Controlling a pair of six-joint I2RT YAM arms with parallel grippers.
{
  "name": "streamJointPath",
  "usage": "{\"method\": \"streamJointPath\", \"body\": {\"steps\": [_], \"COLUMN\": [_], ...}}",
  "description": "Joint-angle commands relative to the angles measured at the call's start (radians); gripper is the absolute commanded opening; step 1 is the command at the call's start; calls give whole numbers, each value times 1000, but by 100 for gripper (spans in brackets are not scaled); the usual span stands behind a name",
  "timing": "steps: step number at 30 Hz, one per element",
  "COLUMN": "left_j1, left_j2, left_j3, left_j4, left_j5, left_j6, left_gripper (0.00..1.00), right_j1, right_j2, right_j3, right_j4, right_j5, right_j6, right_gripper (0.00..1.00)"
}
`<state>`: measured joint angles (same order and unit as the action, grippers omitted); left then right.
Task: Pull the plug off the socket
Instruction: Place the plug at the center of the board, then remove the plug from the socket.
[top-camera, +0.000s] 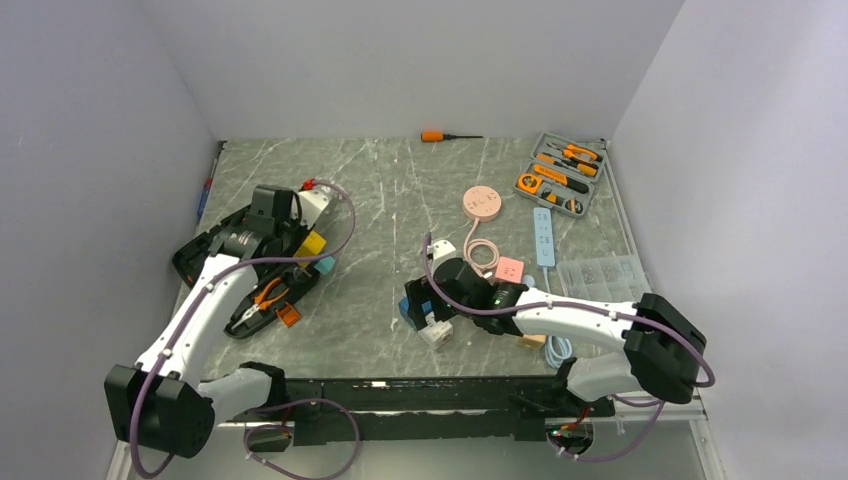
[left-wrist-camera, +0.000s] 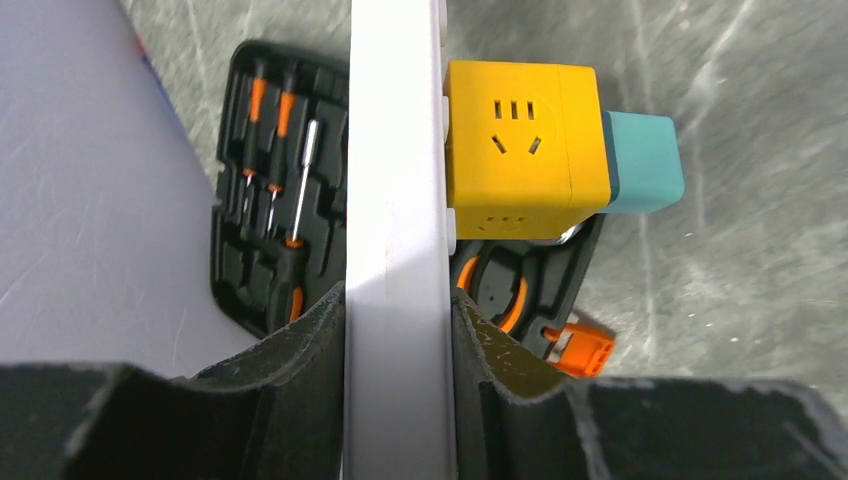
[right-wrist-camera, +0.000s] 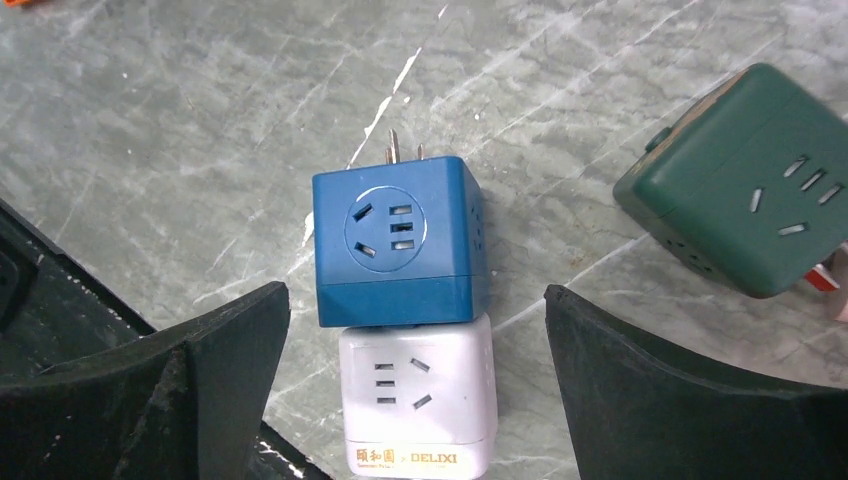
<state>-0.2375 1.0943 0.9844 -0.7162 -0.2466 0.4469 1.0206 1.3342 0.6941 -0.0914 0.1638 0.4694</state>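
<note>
My left gripper (left-wrist-camera: 397, 300) is shut on a white socket strip (left-wrist-camera: 395, 200) and holds it at the left of the table (top-camera: 315, 205). A yellow cube plug (left-wrist-camera: 525, 150) sits in the strip's side, with a teal cube (left-wrist-camera: 645, 165) joined to its far end. My right gripper (right-wrist-camera: 412, 300) is open and straddles a blue cube plug (right-wrist-camera: 400, 240) joined to a white cube socket (right-wrist-camera: 418, 400). Both lie on the table near the middle (top-camera: 425, 320). Bare prongs stick out of the blue cube's far side. Neither finger touches them.
A dark green cube (right-wrist-camera: 745, 180) lies right of the blue one. An open black tool case (top-camera: 245, 290) lies under the left arm, an orange clip (top-camera: 289, 316) beside it. A pink disc (top-camera: 481, 201), pink cube (top-camera: 509, 268), pale blue strip (top-camera: 543, 235), grey tool case (top-camera: 565, 172) and clear box (top-camera: 603, 275) lie to the right.
</note>
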Motion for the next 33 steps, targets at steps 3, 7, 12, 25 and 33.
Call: {"method": "streamJointPath", "body": {"steps": [3,7,12,25,33], "left_j1": [-11,-11,-15,-38,-43], "left_j2": [43,61,61,-92,-115], "left_j3": [120,132,116,-22,-31], "left_j4": [87,91,65,61,48], "left_j5": [184,287,408,454,482], "left_j6": [4,2,-22,-5,-11], "left_gripper": [0,0,0,0,0], "right_j1": [-10,-22,-43,-50,-50], "right_j2": [-77,-125,-122,274,444], "right_j3": [60,58,79,289,420], "right_j4": [-23,26,167,494,459], "right_j5": [-19,-57,-178,-385,-376], "right_j6": [-50,-86,-131,-143,-116], "right_gripper": [100,100,100,100,100]}}
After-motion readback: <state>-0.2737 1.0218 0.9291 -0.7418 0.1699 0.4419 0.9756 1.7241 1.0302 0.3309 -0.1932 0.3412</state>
